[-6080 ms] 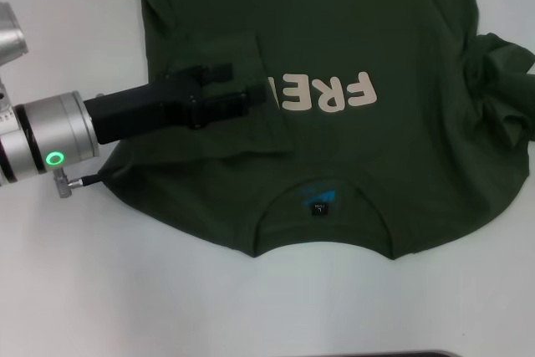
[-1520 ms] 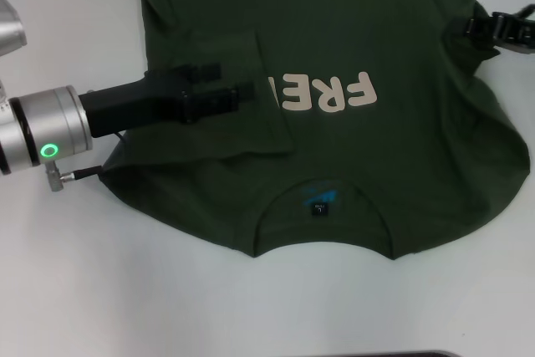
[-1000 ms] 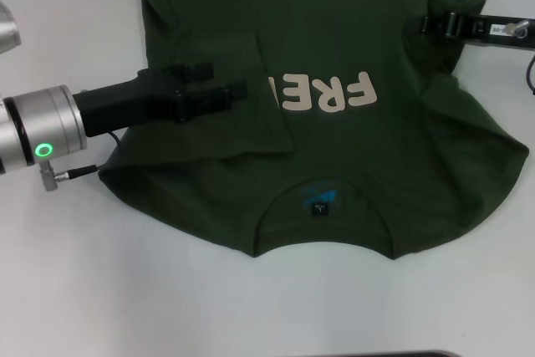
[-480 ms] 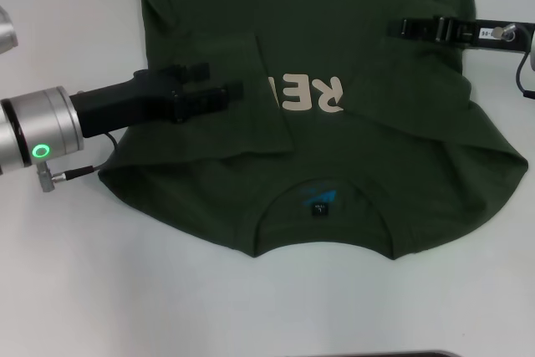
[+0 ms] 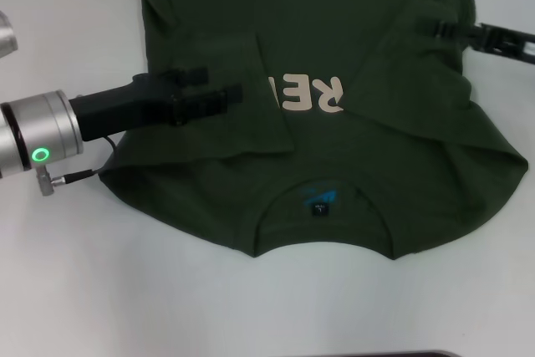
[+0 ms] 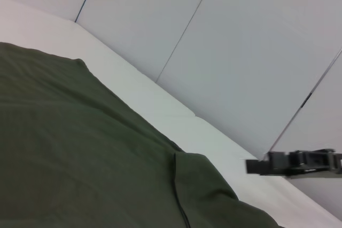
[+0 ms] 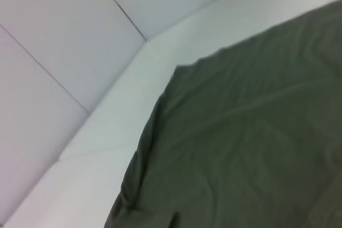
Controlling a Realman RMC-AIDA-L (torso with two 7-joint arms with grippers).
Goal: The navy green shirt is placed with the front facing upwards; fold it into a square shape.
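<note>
Navy green shirt (image 5: 334,56) is lying flat on the white table (image 5: 125,290), collar nearest the robot, both sleeves folded in over the lettering. Left gripper (image 5: 224,94) is resting on the folded left sleeve, fingers wide open, holding nothing. Right gripper (image 5: 447,31) is sitting at the shirt's right edge; its finger state cannot be made out.

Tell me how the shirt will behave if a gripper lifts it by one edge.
The shirt will probably droop and sag: it lies flat with soft wrinkles and both sleeves folded inward, so it is floppy. It likely drags rather than slides as one piece, since creases bunch near the right gripper. The left gripper rests over its folded left sleeve.
</note>
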